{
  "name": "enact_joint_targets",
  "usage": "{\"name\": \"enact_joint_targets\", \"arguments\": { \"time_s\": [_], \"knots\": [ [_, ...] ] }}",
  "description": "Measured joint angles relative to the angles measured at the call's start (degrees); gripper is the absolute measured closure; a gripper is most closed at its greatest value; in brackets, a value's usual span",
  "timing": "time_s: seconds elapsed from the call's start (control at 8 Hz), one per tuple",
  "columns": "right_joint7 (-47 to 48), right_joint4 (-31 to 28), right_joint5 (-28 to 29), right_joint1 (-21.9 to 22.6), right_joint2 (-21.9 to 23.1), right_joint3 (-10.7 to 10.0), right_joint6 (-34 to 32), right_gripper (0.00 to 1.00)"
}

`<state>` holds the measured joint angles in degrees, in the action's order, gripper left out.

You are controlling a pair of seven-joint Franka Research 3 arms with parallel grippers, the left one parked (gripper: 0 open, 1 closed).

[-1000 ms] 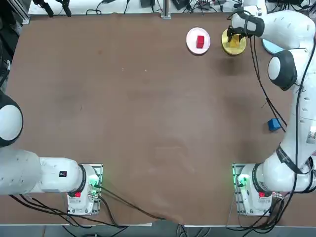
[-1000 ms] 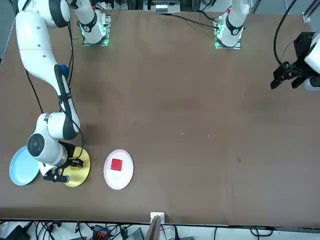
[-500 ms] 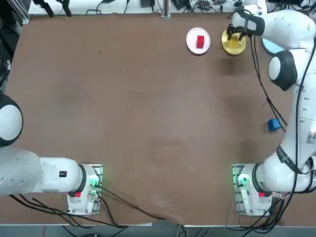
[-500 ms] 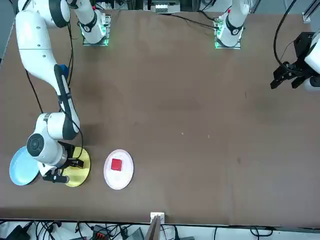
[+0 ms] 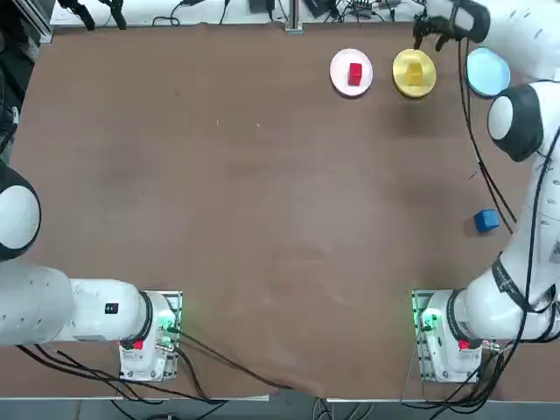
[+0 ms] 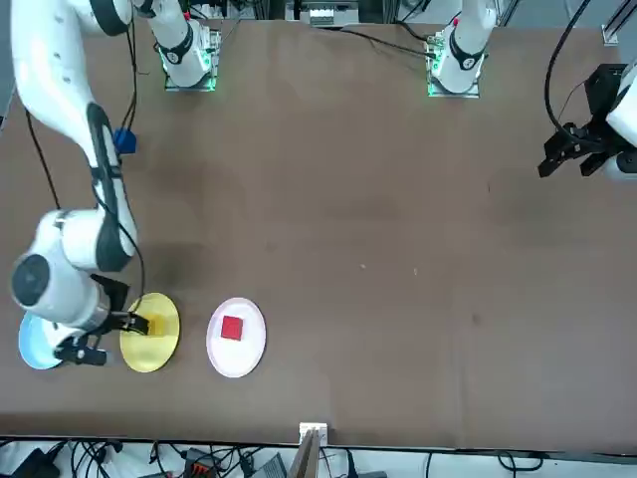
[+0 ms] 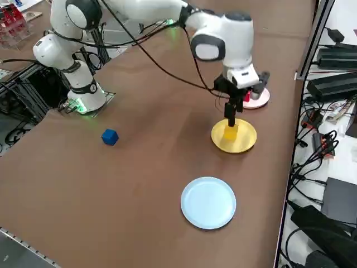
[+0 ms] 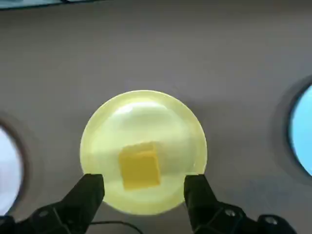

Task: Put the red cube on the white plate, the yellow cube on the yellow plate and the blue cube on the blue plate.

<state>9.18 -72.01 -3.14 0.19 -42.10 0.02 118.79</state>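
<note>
No text, label, brand, number or sign can be read in any of the views.

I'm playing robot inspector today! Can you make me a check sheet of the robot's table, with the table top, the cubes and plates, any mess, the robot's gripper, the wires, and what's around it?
Surface: flat brown table, a few tiny pale specks.
Red cube on white plate: small solid red cube on round white plate.
Yellow cube on yellow plate: small solid yellow cube on round yellow plate.
Blue cube: small solid blue cube on the table, off its plate.
Blue plate: round light-blue plate, nothing on it.
Clutter: nothing seen among these things.
Right gripper: above the yellow plate, fingers open, holding nothing.
Cables: black cables along the right arm.
Surroundings: more cables and black gear beyond the table edge.
</note>
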Motion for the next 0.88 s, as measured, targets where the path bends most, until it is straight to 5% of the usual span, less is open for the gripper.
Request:
{"name": "enact_joint_targets", "arguments": {
  "time_s": [0.5,0.88],
  "knots": [
    [-6.7,0.3,1.1,-1.2,11.0,-0.1,-22.7,0.0],
    [-16.3,-0.3,1.2,-6.3,19.5,-0.4,-39.4,0.0]
  ]
}}
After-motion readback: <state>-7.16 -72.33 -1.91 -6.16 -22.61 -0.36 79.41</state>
